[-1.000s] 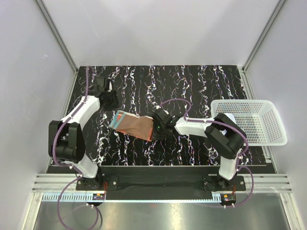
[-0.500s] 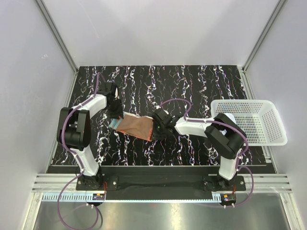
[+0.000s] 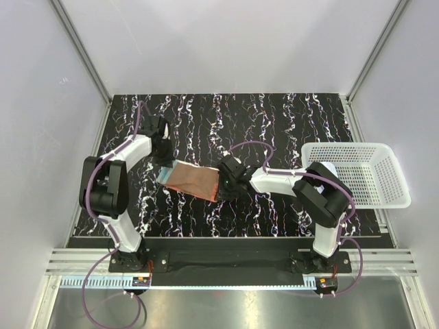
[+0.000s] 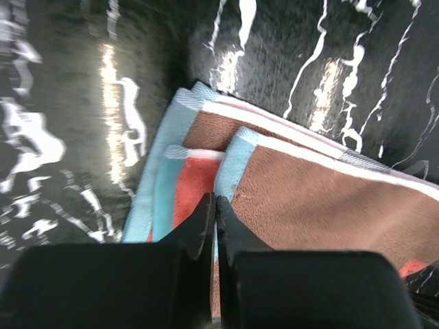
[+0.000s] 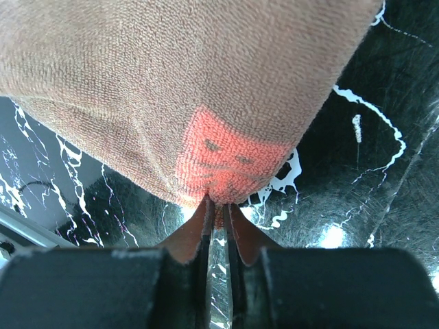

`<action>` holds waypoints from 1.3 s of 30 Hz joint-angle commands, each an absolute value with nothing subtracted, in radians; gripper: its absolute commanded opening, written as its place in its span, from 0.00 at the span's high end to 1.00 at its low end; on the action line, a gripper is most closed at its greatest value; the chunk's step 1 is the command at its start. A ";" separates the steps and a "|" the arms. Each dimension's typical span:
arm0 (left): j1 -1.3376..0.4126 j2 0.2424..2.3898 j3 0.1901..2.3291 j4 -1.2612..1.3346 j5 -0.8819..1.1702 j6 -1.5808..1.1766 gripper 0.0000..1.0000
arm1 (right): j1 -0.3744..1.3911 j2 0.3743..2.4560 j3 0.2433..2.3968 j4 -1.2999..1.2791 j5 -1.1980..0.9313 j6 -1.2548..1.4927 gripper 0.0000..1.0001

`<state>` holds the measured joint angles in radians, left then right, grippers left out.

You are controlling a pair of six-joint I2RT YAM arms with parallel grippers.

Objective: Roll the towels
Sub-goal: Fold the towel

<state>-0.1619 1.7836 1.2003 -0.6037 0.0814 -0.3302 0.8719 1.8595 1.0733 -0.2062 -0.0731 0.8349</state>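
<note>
Pinching with the right hand point(image 5: 218, 209) an orange corner of the orange towel point(image 3: 195, 180), brownish reverse up, at the cloth's 3 o'clock end. Clenching the left hand point(image 4: 215, 205) tight at the teal hem near 10 o'clock; cloth caught between those fingers or not: cannot tell. Lies mid-bench point(image 3: 274, 116), folded over itself in layers, with a white perforated basket point(image 3: 357, 146) well apart at 3 o'clock.

Likely handles light, limp and a little grippy: sags from a single pinch and holds no shape. Best taken at both corners of one short hem and held taut for the roll; risks skewing if gripped mid-edge, and looks plush enough to spring open once rolled.

Shows no legible brand or label; only small dark marks on the orange patch, unreadable.
</note>
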 commanded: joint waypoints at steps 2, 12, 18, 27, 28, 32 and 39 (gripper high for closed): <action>-0.166 1.669 1.197 -0.569 -0.049 -0.331 1.00 | 0.888 1.894 1.031 -0.302 -0.041 0.816 0.87; -0.164 1.721 1.224 -0.614 -0.146 -0.341 1.00 | 0.888 1.914 1.028 -0.295 -0.055 0.819 0.75; -0.164 1.796 1.250 -0.660 -0.185 -0.341 0.66 | 0.888 1.907 1.035 -0.304 -0.055 0.821 0.53; -0.164 1.623 1.215 -0.640 -0.216 -0.359 0.31 | 0.890 1.752 1.065 -0.413 -0.006 0.802 0.27; -0.164 1.597 1.194 -0.638 -0.215 -0.362 0.34 | 0.888 1.732 1.075 -0.438 -0.006 0.799 0.25; -0.198 1.477 1.140 -0.629 -0.199 -0.377 0.58 | 0.888 1.631 1.072 -0.430 0.037 0.801 0.39; -0.255 1.367 1.007 -0.586 -0.080 -0.498 0.89 | 0.888 1.692 1.130 -0.344 -0.060 0.787 0.92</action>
